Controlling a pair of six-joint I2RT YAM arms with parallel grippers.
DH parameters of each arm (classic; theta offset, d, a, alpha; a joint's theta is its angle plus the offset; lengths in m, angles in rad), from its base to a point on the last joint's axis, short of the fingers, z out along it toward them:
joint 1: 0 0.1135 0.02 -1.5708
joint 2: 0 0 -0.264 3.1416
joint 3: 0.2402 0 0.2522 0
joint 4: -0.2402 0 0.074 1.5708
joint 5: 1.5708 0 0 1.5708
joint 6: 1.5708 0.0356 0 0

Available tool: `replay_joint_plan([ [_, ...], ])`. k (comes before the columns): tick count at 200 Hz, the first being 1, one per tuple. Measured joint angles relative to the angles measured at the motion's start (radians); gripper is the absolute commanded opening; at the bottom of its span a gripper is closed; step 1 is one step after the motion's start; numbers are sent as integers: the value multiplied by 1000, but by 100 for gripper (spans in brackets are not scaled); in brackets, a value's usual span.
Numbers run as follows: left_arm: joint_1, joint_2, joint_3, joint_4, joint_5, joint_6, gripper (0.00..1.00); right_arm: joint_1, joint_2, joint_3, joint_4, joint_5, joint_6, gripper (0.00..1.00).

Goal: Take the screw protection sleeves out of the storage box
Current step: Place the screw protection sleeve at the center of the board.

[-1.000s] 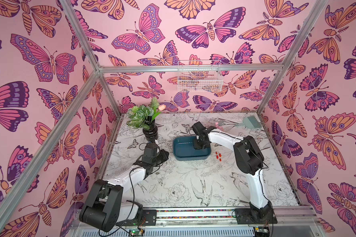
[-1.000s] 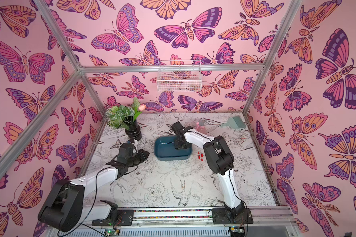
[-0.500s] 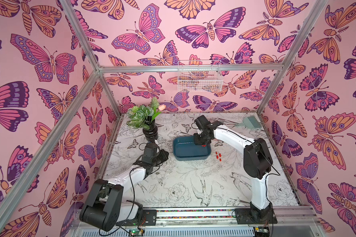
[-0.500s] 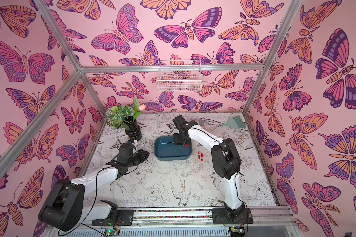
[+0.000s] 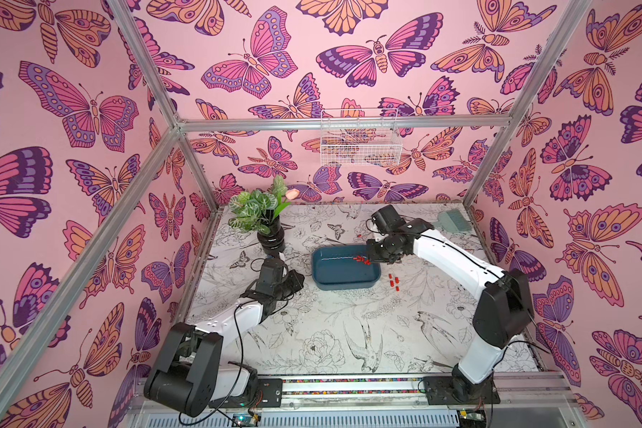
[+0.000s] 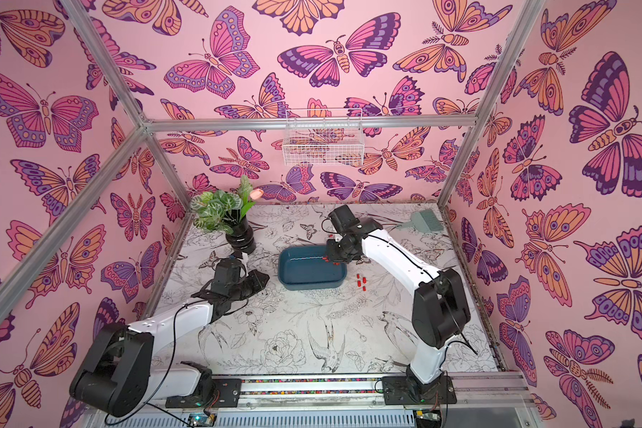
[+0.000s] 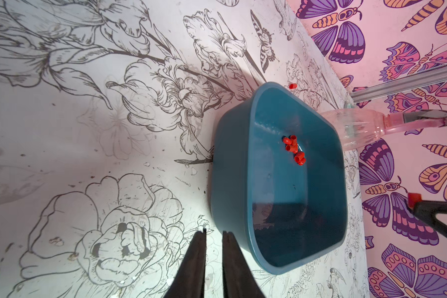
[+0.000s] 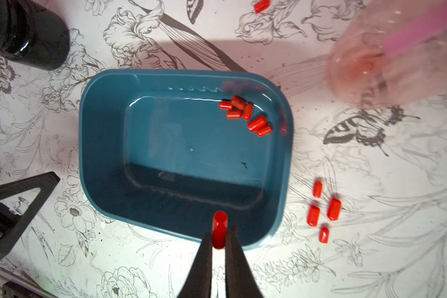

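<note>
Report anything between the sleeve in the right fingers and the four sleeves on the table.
Nothing visible. The held sleeve appears lifted above the storage box rim, and bare table leads to the four sleeves.

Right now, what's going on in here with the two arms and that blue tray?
The right gripper is pinching one red screw protection sleeve just above the storage box. Six sleeves lie clustered inside the box. Four more lie on the table beside it, and one on its far side. The left gripper hangs empty beside the box, jaws slightly apart.
</note>
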State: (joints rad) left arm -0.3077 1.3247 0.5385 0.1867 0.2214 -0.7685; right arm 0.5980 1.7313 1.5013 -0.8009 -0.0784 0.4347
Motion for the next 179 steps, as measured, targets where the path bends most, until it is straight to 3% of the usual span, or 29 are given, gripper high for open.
replay_joint_plan([
  [92,2,2,0,0,8,0,18,-172,-170,-271,-9,-24,-48,13],
  [179,4,19,0,0,19,-7,18,-221,-66,-357,84,-47,-74,13],
])
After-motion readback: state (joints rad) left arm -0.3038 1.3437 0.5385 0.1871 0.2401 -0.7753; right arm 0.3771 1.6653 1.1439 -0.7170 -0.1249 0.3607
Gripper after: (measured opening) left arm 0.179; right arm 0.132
